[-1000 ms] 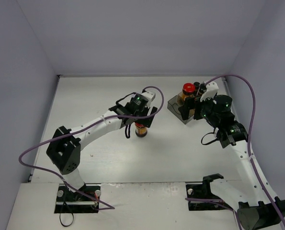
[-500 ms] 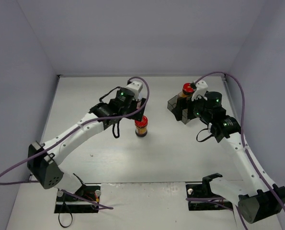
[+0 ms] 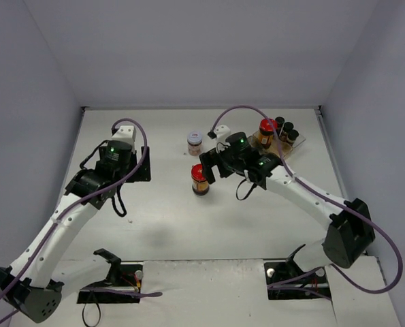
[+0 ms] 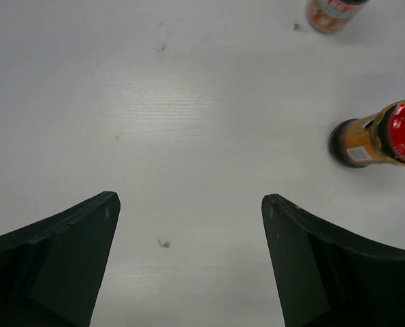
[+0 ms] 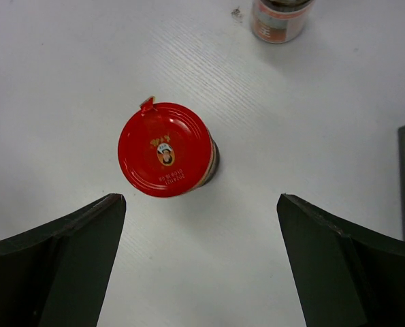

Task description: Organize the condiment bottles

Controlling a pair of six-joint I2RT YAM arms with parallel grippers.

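- The red-lidded jar stands upright near the middle of the counter, apart from everything else.
- The right hand hovers above it, fingers spread wide with nothing between them. The jar sits a little to one side of the gap.
- The white-lidded jar stands alone just behind it. A second red-lidded jar and three black-capped bottles are grouped in the tray at the far right.
- The left hand is likewise spread and empty, over bare counter well to the left.
- The loose jar looks like rigid glass with a hard lid. It is probably weighty for its size, smooth-sided, and breakable if tipped.
- A hold across the body just under the lid seems safest, and the paper label may add some grip.
- A small tab sticks out from the lid's edge.
- The white-lidded jar is cut off in both wrist views.
- The tray's clear walls are hard to trace from above. The bottles stand upright in a row inside it.
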